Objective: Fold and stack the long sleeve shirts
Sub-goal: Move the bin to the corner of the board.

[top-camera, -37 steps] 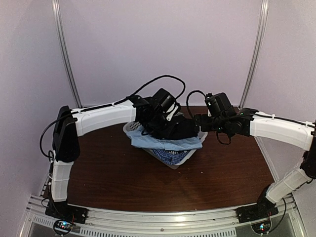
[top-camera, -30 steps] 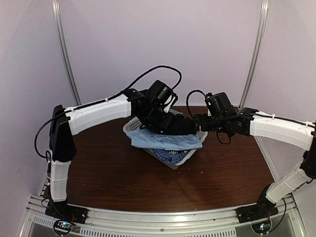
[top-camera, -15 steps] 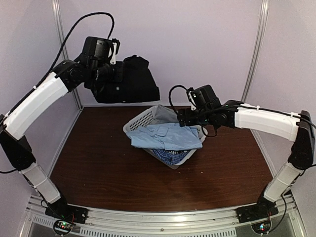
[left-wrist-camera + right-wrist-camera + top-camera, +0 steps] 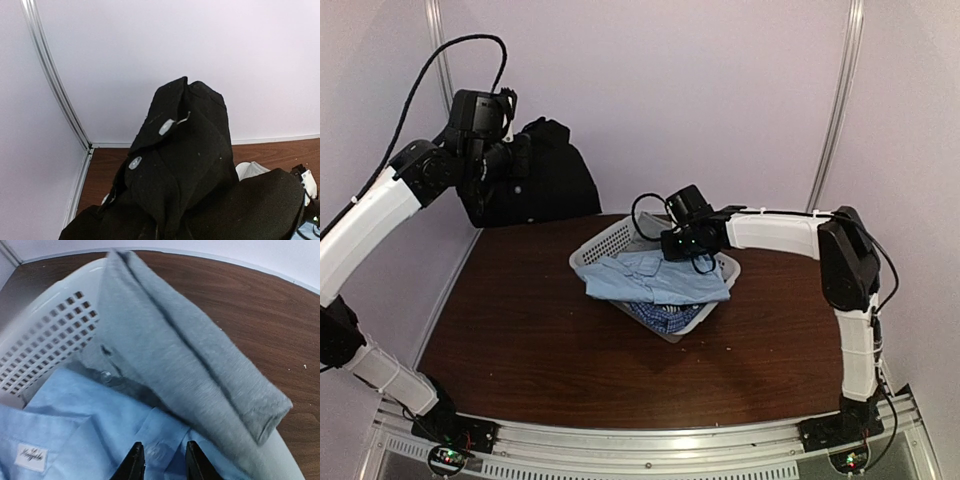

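Right jaws straddle pale blue shirt [image 4: 85, 430] (seen wrist-side).

The black shirt [image 4: 185, 165] runs off the left wrist view's bottom edge; the patterned shirt [image 4: 665, 318] lies mostly hidden under the pale blue shirt [image 4: 660, 275].

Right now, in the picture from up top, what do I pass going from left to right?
Left arm → black shirt → basket → right arm. The shirts in the basket overlap it, so I left them out.
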`<control>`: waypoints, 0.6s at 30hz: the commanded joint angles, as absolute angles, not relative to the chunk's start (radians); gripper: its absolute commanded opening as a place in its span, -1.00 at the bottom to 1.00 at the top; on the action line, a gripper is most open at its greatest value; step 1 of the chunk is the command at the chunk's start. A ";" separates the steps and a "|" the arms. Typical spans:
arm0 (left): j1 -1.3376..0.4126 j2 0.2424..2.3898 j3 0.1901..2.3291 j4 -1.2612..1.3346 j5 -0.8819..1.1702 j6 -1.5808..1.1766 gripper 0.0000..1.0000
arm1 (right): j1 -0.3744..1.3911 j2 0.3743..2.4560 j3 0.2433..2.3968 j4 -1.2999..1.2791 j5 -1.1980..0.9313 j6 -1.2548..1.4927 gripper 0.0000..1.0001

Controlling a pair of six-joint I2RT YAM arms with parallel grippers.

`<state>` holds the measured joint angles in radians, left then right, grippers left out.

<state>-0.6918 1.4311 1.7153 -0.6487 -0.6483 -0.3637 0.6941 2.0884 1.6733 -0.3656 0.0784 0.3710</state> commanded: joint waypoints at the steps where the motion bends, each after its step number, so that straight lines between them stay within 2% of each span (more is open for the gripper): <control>1: -0.653 1.356 1.630 -0.594 -0.681 -0.407 -1.00 | 0.622 2.202 1.776 -0.425 0.067 0.383 -0.43; 7: -0.638 1.325 1.551 -0.602 -0.646 -0.433 -1.00 | 0.505 2.247 1.776 -0.471 0.159 0.387 -0.45; 18: -0.638 1.371 1.488 -0.535 -0.478 -0.434 -1.00 | 0.212 2.151 1.626 -0.459 0.251 0.340 -0.42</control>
<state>-0.6422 1.3563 1.4925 -0.6495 -0.5560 -0.4217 0.3283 2.1967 1.7073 -0.3859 0.1448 0.3649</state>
